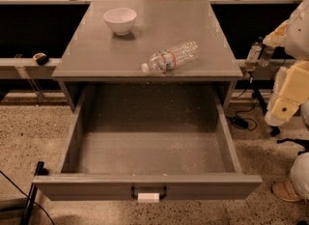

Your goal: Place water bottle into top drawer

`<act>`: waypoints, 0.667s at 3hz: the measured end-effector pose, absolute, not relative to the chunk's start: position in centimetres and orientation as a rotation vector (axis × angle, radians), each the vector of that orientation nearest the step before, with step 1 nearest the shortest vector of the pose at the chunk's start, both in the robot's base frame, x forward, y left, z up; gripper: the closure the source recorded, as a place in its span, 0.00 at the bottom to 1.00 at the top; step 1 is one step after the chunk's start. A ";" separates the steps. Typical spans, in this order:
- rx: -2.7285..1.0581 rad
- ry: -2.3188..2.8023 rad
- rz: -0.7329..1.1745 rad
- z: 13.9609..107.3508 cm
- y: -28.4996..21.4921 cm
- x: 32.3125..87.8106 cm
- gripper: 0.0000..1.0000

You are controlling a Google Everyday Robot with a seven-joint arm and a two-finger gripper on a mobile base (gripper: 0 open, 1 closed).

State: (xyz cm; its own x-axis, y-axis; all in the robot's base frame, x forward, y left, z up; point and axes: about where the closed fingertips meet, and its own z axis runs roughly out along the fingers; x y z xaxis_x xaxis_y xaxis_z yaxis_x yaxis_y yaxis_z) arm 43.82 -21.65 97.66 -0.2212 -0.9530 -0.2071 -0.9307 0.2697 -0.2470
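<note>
On the far left, a small dark object [41,58] sits on a low ledge [19,64] that runs behind and beside the cabinet. Further right, the grey counter [159,26] carries a white bowl [119,20], upright, near its back left part.

To the right of the bowl and nearer the front edge lies the bottle [170,57]. It is on its side and set at a slant, with its white cap pointing front-left and its base back-right. The red-and-blue label band wraps the half nearer the cap. Bowl and bottle are apart, and the cap stops just short of the counter's front edge.

Below the counter the drawer [72,142] stands pulled well out toward the camera, its speckled floor in plain sight. A dark handle [148,190] sits at the middle of its front panel, with a white tag [148,198] just under it. The bottle is on the counter, not in the drawer.

Right of the cabinet, two small bottles [254,55] stand on the ledge.

At the far right edge the claw [282,105] hangs beside the cabinet, higher than the drawer, well apart from the bottle and touching nothing. It is open.
</note>
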 end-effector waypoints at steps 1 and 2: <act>-1.737 2.221 -0.103 97.6 -21.5 44.0 0.00; -1.859 2.121 -0.126 96.8 -20.3 46.1 0.00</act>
